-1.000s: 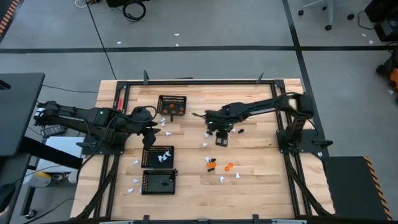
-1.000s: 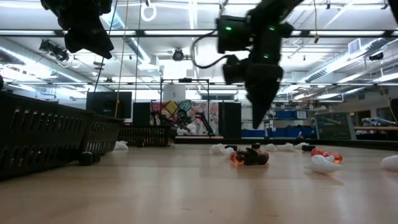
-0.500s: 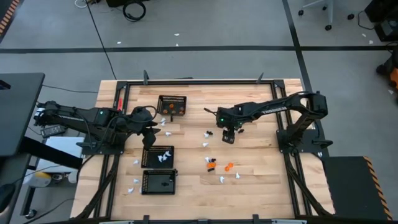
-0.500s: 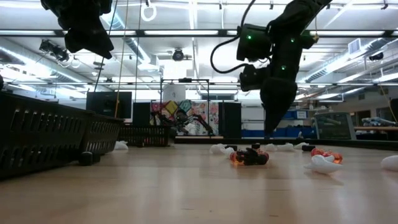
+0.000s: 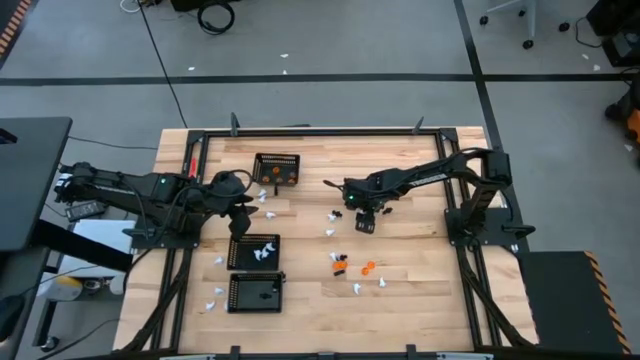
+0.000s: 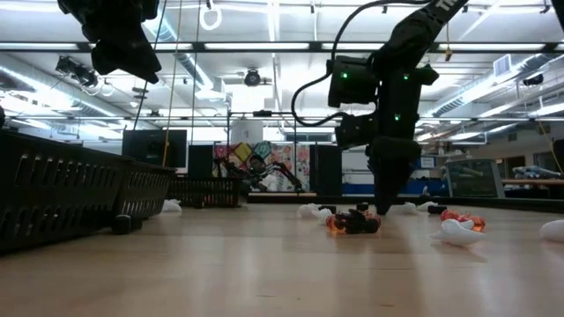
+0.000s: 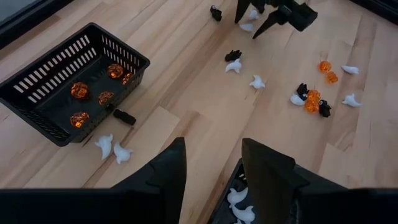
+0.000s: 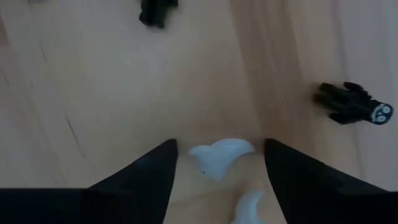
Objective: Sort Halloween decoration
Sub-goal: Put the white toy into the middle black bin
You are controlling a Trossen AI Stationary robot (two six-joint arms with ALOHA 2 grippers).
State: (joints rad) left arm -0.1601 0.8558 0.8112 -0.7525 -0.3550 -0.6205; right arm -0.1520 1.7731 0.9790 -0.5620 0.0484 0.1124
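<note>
Beside the orange-piece basket (image 5: 277,170), several pumpkins already in; ghosts in the middle basket (image 5: 254,250). Still loose beyond it: ghosts, orange and black pieces (image 5: 341,262). Right gripper (image 5: 366,224) spread wide over a white ghost (image 8: 219,154); left gripper (image 5: 243,219) parted, empty.

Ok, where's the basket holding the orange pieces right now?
High view: the basket with orange pieces sits at the table's far edge, left of centre, beyond the left gripper.
</note>
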